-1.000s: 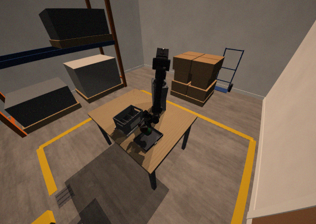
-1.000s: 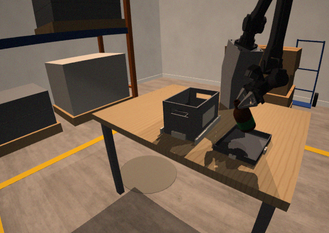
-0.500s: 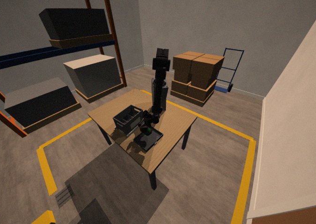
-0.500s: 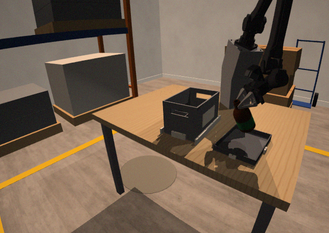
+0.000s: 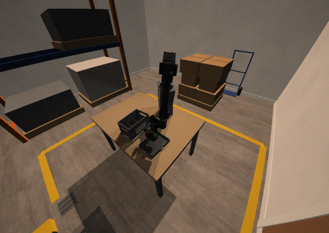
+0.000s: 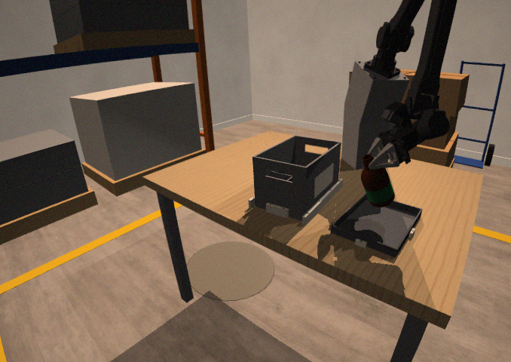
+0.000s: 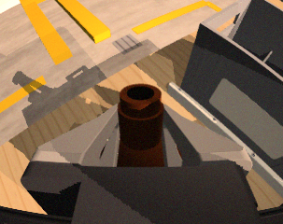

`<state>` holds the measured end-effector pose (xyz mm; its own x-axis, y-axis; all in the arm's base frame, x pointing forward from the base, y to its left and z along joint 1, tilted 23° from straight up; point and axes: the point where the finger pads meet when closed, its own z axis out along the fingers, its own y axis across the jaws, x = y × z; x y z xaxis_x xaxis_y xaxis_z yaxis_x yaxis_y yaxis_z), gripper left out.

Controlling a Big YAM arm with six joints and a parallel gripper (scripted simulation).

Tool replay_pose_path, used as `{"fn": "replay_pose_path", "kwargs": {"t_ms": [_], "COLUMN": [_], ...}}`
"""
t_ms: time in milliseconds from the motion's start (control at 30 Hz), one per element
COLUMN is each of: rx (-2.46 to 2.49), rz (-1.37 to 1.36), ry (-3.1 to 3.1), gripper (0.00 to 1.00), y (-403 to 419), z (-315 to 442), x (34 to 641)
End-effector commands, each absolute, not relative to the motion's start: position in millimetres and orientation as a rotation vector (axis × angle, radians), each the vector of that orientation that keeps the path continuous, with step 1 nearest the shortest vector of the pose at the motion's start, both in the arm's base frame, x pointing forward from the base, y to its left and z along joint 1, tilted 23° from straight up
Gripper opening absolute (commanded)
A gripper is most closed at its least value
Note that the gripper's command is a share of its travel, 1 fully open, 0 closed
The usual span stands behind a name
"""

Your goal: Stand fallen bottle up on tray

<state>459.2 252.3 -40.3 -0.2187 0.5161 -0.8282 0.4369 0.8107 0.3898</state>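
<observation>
Clamped on the neck of the one brown bottle (image 6: 376,184), the single pincer (image 6: 380,158) holds it nearly upright — slightly tilted — over the tray's far edge, its green-banded base at the rim. One shallow dark tray (image 6: 410,210) lies just beside one dark slotted crate (image 6: 295,176) — both on a wood-grain table (image 6: 231,179). Beyond the crate stand an orange-posted rack (image 6: 202,76), stacked cardboard boxes (image 5: 203,74) and grey walls.

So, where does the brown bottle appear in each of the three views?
Top: bottle at centre, small, under the gripper, at the tray's far end.
Exterior: right of centre, neck gripped, base at the tray's far edge.
Wrist: centre, open mouth between the fingers.
Shared landmark: the dark crate beside it.
</observation>
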Motion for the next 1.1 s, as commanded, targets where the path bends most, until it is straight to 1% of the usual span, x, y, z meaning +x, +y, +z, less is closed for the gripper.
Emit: {"fn": "replay_pose_path", "kwargs": {"t_ms": [0, 1067], "rx": [0.7, 0.7], "rz": [0.095, 0.057], "ry": [1.827, 1.734], "gripper": [0.0, 0.0], "y": [262.6, 259.7], "z": [-40.6, -38.8], "x": [459.3, 456.4]}}
